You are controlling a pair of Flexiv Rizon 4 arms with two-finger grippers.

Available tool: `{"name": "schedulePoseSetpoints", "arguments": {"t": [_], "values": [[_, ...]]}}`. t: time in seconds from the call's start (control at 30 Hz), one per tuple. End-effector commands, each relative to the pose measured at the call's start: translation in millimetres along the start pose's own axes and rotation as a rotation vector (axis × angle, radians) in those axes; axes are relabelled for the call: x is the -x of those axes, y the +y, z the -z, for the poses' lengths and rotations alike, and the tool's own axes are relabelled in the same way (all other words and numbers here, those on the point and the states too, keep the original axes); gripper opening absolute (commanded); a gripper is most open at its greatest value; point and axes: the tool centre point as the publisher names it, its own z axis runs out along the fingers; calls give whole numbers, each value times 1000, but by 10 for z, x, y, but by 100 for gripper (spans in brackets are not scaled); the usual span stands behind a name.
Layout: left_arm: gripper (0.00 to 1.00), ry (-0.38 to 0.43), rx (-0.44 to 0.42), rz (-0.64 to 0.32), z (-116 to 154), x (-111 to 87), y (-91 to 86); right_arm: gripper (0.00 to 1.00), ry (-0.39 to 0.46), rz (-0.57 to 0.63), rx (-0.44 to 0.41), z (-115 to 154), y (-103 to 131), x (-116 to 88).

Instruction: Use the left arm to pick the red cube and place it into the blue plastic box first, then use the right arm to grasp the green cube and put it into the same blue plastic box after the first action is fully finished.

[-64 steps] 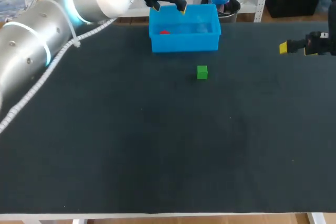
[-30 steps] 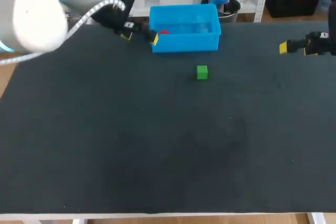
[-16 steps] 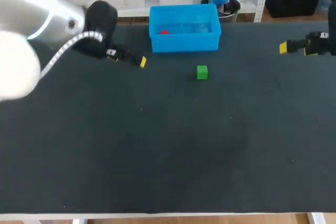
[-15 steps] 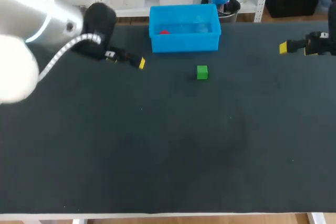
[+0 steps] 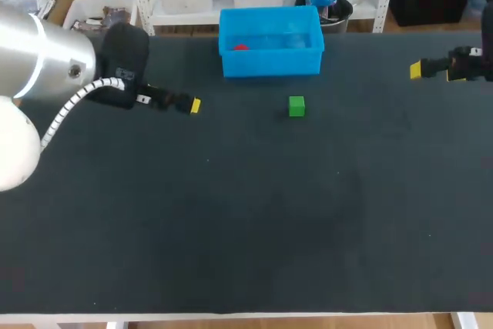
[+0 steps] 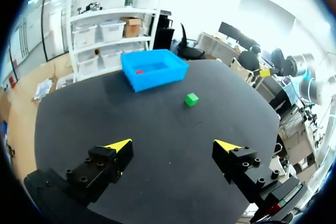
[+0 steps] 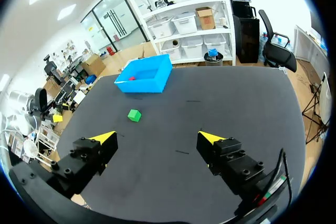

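Red cube (image 5: 241,47) sits inside the blue plastic box (image 5: 269,63), toward the box's left end, in the upper middle of the overhead frame. The box stands on the dark surface (image 5: 246,213), close to its far edge. The green cube (image 5: 296,105) rests on the surface just below the box's right half in that frame, apart from it.

My left arm (image 5: 46,67) comes in from the upper left of the frame. My left fingers (image 5: 194,105) point toward the right at middle left, level with the green cube and well apart from both it and the box. Seen from my left wrist, those fingers are spread wide with only bare surface between them. The box with the red cube in it and the green cube both lie well ahead.

My right fingers (image 5: 416,70) are near the right edge of the frame, in its upper part, pointing left and well apart from the green cube. Seen from my right wrist, they too are spread wide and grip nothing. The green cube lies ahead of them, and the blue plastic box, with the red cube inside, is farther on beyond it.
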Motion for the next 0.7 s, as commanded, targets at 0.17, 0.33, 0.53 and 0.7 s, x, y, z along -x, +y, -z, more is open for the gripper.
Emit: {"name": "schedulePoseSetpoints", "arguments": {"t": [0.17,0.33,0.53,0.7], "values": [[100,16,-3,-5,16,48,12,100,0,0,0,0,0,0],[100,16,-3,-5,16,48,12,100,0,0,0,0,0,0],[100,16,-3,-5,16,48,12,100,4,-8,-27,-31,151,73],[100,16,-3,-5,16,48,12,100,61,-6,-109,-179,476,102]]}}
